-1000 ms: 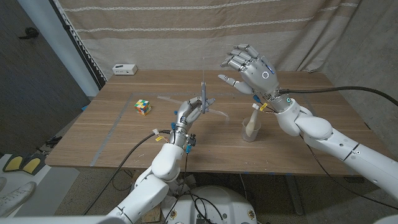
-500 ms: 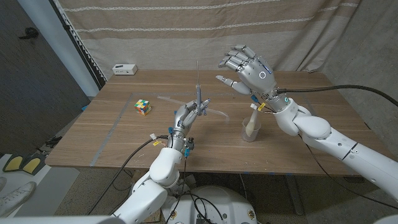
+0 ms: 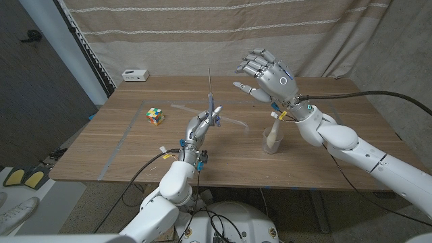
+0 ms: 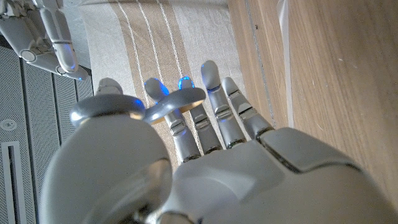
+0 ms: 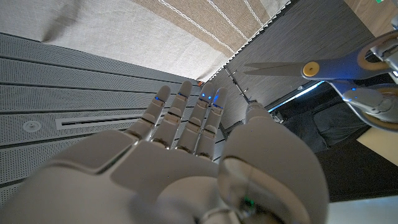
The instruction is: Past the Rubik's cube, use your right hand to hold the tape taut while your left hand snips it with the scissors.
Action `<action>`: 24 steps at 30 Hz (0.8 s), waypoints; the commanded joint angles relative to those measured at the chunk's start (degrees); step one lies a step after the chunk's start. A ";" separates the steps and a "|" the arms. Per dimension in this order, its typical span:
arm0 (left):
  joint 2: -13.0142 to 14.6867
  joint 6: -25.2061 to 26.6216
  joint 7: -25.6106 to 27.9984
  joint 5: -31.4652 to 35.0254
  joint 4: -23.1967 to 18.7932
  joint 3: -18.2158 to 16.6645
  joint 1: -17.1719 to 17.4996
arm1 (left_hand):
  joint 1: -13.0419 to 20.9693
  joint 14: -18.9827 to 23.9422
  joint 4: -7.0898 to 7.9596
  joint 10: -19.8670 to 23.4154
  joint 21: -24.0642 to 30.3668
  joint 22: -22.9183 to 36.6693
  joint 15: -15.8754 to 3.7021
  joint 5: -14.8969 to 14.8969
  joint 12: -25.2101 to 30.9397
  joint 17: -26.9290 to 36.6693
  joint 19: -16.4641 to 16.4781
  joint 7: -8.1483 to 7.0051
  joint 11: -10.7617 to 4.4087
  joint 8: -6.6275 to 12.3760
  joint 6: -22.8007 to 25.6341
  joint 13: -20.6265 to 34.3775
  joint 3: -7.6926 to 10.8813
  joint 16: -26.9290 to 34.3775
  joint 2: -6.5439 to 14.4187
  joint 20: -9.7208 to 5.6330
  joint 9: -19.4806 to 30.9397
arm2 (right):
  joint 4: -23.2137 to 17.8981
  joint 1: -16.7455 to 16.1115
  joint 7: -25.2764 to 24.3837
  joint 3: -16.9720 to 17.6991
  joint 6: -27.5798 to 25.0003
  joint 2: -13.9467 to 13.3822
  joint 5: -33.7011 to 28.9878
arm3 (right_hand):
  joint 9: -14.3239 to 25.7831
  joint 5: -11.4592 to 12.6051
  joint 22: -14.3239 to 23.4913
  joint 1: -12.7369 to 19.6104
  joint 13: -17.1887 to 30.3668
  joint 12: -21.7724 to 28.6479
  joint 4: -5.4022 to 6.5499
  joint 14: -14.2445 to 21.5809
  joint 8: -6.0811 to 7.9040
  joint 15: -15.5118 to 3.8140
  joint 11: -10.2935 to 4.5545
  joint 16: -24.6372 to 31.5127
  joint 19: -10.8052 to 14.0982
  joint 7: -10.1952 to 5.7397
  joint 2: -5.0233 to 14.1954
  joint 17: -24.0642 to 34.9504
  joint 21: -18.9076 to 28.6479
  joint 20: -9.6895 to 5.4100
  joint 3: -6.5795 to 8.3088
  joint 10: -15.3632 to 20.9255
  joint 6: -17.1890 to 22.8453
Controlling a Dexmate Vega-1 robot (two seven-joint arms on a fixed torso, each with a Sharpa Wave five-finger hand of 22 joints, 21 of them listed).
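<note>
My left hand holds the scissors above the middle of the table, blades closed and pointing straight up. In the left wrist view a handle loop of the scissors sits around my fingers. A clear strip of tape lies on the wood behind that hand. The Rubik's cube sits to its left. My right hand hangs in the air at the back right, fingers spread, holding nothing. From the right wrist view the scissors show beyond my right hand.
A clear cup with a pale wooden piece in it stands under my right wrist. A small white box sits at the table's back left edge. A striped curtain hangs behind.
My left hand has shifted a little to the left with the scissors, blades still upright. The right hand has drifted slightly left, still spread.
</note>
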 commanded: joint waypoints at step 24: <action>10.69 11.85 -3.36 -4.86 -7.46 -3.49 0.83 | -14.92 -3.69 -0.84 -11.19 -2.67 -1.65 -5.45 1.04 29.08 -0.51 -0.91 6.04 -0.48 -0.26 -12.00 -0.03 -23.69 -3.90 -0.10 5.28 7.65 | 1.16 2.90 2.69 -1.17 0.50 1.09 -0.48 | -0.03 -0.23 0.15 -1.43 -0.38 -1.37 -0.52 -1.10 -2.04 -3.33 0.27 0.66 0.63 0.01 -0.32 -0.90 -0.89 0.32 -0.29 -0.08 0.50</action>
